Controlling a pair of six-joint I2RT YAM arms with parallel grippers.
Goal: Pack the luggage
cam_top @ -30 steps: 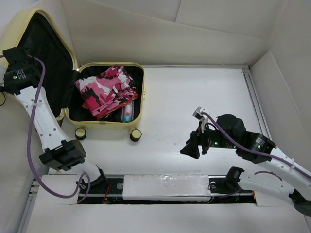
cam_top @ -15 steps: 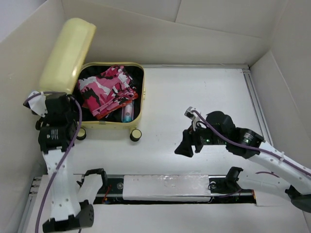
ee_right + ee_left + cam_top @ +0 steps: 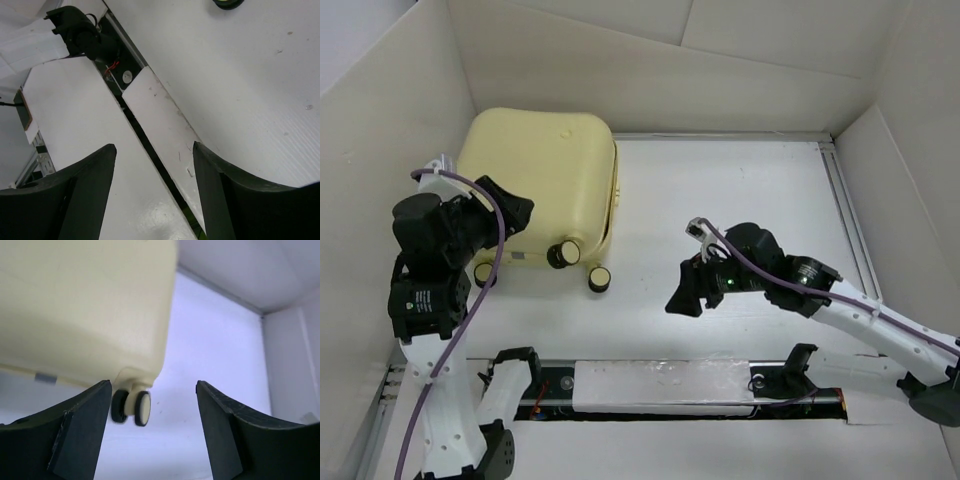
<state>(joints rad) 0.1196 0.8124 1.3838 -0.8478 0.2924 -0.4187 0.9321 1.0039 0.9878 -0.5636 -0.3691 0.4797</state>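
Now, seen from above, the luggage [image 3: 540,170] lies flat at the far left of the table [image 3: 740,200]. Its pale yellow shell faces up, the lid is down over the base, and its caster wheels [image 3: 562,254] point toward the near edge. The left gripper [image 3: 515,215] hangs just beside the case's near left corner with its fingers spread and nothing between them. In the left wrist view we see one wheel [image 3: 132,407] framed in the gap, and the gripper appears to be apart from the shell [image 3: 85,305]. The right gripper [image 3: 682,298] hovers over bare table well apart from the case, likewise spread and empty.

We cannot tell from these views whether the lid is fully seated, and no fastener shows.

- **Lid reopening:** we judge this the main risk. Nothing visibly secures the lid, so it may lift once it is no longer pressed.
- **Sliding or pivoting:** an off-centre push from the left fingers on the smooth, rounded shell could slip. It could also swing the case toward the left wall rather than close it.
- **Snagging:** the protruding wheel lies in line with the gap between the left fingers, so a careless advance could catch it.
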